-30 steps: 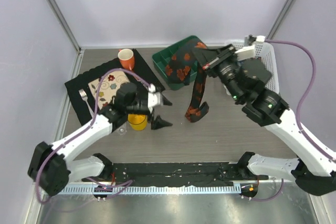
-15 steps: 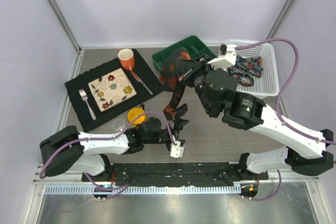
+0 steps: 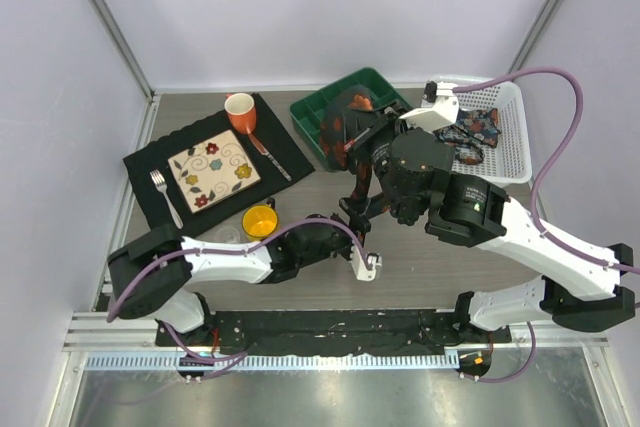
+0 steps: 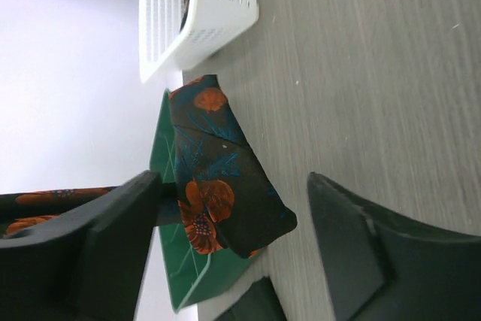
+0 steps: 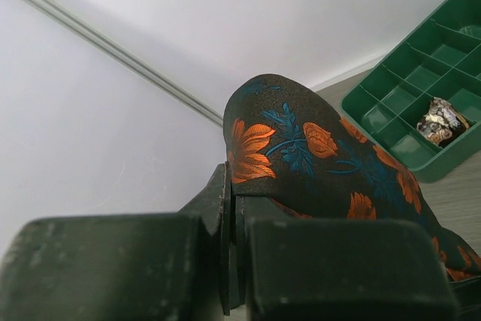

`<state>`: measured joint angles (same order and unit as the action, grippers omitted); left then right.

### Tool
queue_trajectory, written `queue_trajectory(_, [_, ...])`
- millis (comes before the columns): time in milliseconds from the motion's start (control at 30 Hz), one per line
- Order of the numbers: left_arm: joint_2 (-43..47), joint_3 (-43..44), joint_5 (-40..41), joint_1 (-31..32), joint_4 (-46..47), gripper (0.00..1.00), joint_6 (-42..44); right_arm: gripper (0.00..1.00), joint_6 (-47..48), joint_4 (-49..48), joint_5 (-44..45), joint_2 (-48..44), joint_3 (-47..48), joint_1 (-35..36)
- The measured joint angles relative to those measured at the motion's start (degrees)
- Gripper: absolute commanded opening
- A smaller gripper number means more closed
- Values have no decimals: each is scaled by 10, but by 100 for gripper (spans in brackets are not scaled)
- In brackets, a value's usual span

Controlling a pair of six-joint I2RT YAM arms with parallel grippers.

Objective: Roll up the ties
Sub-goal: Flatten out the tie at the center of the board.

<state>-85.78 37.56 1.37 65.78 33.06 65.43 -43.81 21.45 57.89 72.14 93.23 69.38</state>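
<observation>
My right gripper (image 3: 352, 137) is shut on a dark tie with orange flowers (image 3: 357, 185) and holds it up over the table; the tie drapes over the gripper (image 5: 233, 208) in the right wrist view (image 5: 323, 148). The tie's lower end (image 4: 225, 186) hangs just above the table between the fingers of my left gripper (image 4: 225, 253), which is open and not touching it. In the top view my left gripper (image 3: 353, 224) is right below the hanging end. A second, multicoloured tie (image 3: 470, 129) lies in the white basket (image 3: 505, 162). A small multicoloured bundle (image 5: 440, 119) sits in one compartment of the green tray.
The green compartment tray (image 3: 318, 107) stands behind the hanging tie, the white basket to its right. At the left lies a black placemat (image 3: 150, 167) with a flowered plate (image 3: 213, 169), fork, knife and orange mug (image 3: 239, 109). A yellow cup (image 3: 260, 220) stands beside my left arm.
My left gripper has swung right, from beside the yellow cup to under the tie's hanging end. My right gripper has carried the tie left, then slightly back right.
</observation>
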Motion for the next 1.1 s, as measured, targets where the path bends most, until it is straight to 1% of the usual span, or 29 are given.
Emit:
queue_trajectory(33, [-6, 7, 12, 0, -4, 68, 0, 1, 0, 0, 2, 0, 0, 0])
queue_trajectory(100, [-10, 15, 23, 0, -11, 60, -3, 1, 2, 0, 7, 0, 0, 0])
queue_trajectory(133, [-10, 17, 25, 0, -13, 50, -6, 1, 2, 0, 9, -1, -1, 0])
queue_trajectory(200, [-4, 19, 22, 0, -18, 37, -14, 0, 2, 1, 17, -5, -5, 1])
queue_trajectory(233, [3, 19, 19, 0, -26, 23, -22, 1, 2, 2, 23, -7, -6, 1])
queue_trajectory(300, [30, 14, -1, -2, -43, 6, -39, 1, 3, 3, 41, -18, -16, 2])
queue_trajectory(333, [54, 8, -18, -6, -51, 0, -52, 1, 4, 5, 55, -27, -25, 2])
queue_trajectory(400, [104, -7, -48, -13, -69, 0, -81, 1, 4, 11, 86, -50, -44, 3])
queue_trajectory(433, [138, -17, -66, -19, -81, 1, -97, 1, 2, 18, 104, -66, -57, 3])
queue_trajectory(467, [170, -25, -80, -27, -93, 5, -117, 1, -12, 34, 122, -87, -70, 3])
queue_trajectory(500, [205, -34, -97, -38, -110, 11, -139, 1, -32, 57, 138, -109, -81, 3])
queue_trajectory(533, [238, -42, -111, -51, -125, 33, -161, 1, -63, 90, 151, -134, -91, 3])
queue_trajectory(567, [265, -49, -126, -65, -137, 46, -187, 1, -99, 126, 161, -160, -102, 3])
queue_trajectory(600, [285, -55, -136, -76, -147, 52, -202, 1, -148, 165, 165, -188, -114, 3])
queue_trajectory(633, [308, -66, -148, -91, -166, 61, -232, 1, -203, 206, 165, -214, -132, 3])
queue_trajectory(667, [323, -76, -154, -104, -181, 64, -251, 1, -244, 236, 163, -233, -149, 3])
queue_trajectory(733, [352, -99, -164, -127, -219, 70, -294, 1, -357, 296, 151, -289, -205, 2])
queue_trajectory(767, [366, -112, -169, -143, -243, 71, -316, 1, -411, 327, 138, -308, -236, 2])
queue_trajectory(867, [409, -139, -184, -183, -323, 75, -366, 1, -536, 416, 92, -320, -316, 2])
queue_trajectory(933, [451, -150, -193, -204, -378, 80, -385, 1, -589, 467, 61, -315, -354, 2])
queue_trajectory(1033, [486, -153, -214, -209, -422, 84, -402, 0, -634, 514, 30, -297, -363, 2])
queue_trajectory(1067, [486, -149, -225, -209, -431, 88, -407, 0, -643, 521, 24, -292, -363, 2])
queue_trajectory(1100, [477, -143, -236, -209, -438, 97, -411, 1, -651, 529, 18, -290, -363, 2])
